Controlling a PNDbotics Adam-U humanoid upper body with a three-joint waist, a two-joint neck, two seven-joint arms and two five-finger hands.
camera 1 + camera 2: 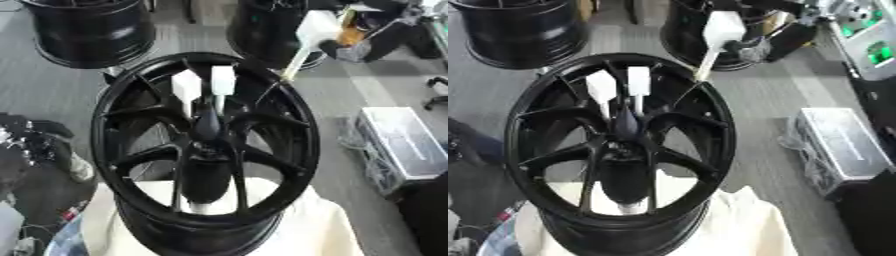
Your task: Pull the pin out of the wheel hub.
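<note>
At the bottom centre we see a black wheel hub point(206, 150) on pale cloth point(324, 230), two white pins point(186, 86) standing at its middle. Upper right, our right hand point(754, 47) clasps a third white pin point(721, 30).

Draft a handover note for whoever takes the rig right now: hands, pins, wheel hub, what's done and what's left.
Right hand: at the far right, apparently curled on the lifted pin, whose tip hangs by the rim.
Left hand: at the left edge, empty.
Wheel hub: sits on a cream cloth. Two other white pins, the left pin and the right pin, stand at its centre.
Done: one pin is out.
Left: set it down; probably pull the other two.
</note>
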